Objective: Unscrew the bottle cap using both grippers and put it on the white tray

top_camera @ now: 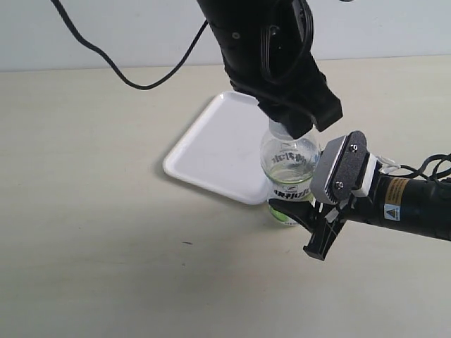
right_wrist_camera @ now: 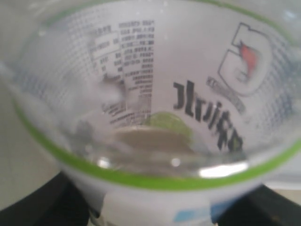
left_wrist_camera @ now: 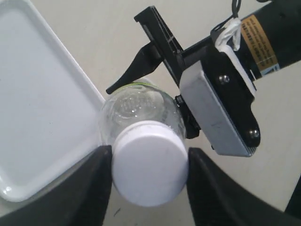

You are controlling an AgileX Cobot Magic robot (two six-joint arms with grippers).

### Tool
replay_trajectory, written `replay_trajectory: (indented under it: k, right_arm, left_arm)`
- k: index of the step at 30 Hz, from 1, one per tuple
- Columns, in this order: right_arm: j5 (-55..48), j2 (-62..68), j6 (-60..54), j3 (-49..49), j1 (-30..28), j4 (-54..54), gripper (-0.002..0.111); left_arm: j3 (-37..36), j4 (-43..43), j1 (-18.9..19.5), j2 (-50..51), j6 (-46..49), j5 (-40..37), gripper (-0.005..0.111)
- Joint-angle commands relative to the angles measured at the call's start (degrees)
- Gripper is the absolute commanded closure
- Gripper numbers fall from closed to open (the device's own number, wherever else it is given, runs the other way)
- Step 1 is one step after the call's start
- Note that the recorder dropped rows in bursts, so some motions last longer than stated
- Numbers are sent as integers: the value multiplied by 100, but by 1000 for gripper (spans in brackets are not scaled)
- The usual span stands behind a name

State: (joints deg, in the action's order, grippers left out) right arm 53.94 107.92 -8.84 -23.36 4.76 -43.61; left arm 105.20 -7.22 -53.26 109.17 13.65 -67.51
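- Near the middle of the pale table [top_camera: 91,232], in the exterior view, the bottle [top_camera: 285,158] stands upright, just off the white tray's [top_camera: 211,144] near corner; the tray lies at about 10 o'clock from it.
- From 12 o'clock the all-black left gripper [top_camera: 290,129] drops over the bottle's top and hides its neck; a black cable [top_camera: 106,60] trails away toward 10 o'clock.
- From 3 o'clock the right gripper [top_camera: 294,204], with its grey plate [top_camera: 338,169] and yellow label [top_camera: 397,189], reaches in low; one black finger [top_camera: 285,208] crosses the front of the bottle's green-and-white base.
- Seen from the left wrist, the bottle cap [left_wrist_camera: 149,162] sits on the bottle's neck, wedged between two dark fingers [left_wrist_camera: 89,188] that touch it on opposite sides, so the left jaws are clamped on the cap.
- Beside the bottle in that view are the tray's rim and the right gripper's grey plate, with one curved black finger lying against the bottle's side.
- Seen from the right wrist, the bottle fills nearly the whole picture, blurred, showing its label [right_wrist_camera: 141,94] with a green band, black characters and a lime.
- Dark fingers [right_wrist_camera: 37,202] show at both sides of the bottle's body, set fairly wide and gripping it.
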Motion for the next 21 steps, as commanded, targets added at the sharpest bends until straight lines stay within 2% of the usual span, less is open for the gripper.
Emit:
replay_trajectory:
  k: [1,8,12,14,18,21]
  right_arm:
    - [-419,3,-4,11,-7,7,108]
    - [-419,3,-4,11,-7,7,108]
    - [-419,3,-4,11,-7,7,108]
    - [-438,3,-4,11,-7,7,108]
    - [-441,3,8,11,-7,7,108]
    - [-441,3,8,11,-7,7,108]
  left_arm:
    - [27,-265,-2,-55,-596,-245,107]
    - [27,-470,-2,-55,-1118,-234,107]
    - [27,-479,-2,-55,-891,-126,106]
    - [27,-479,-2,-55,-557,-38,99]
    - [27,-465,-2,-55,-510,41,63]
    - [27,-386,-2,-55,-510,41,48]
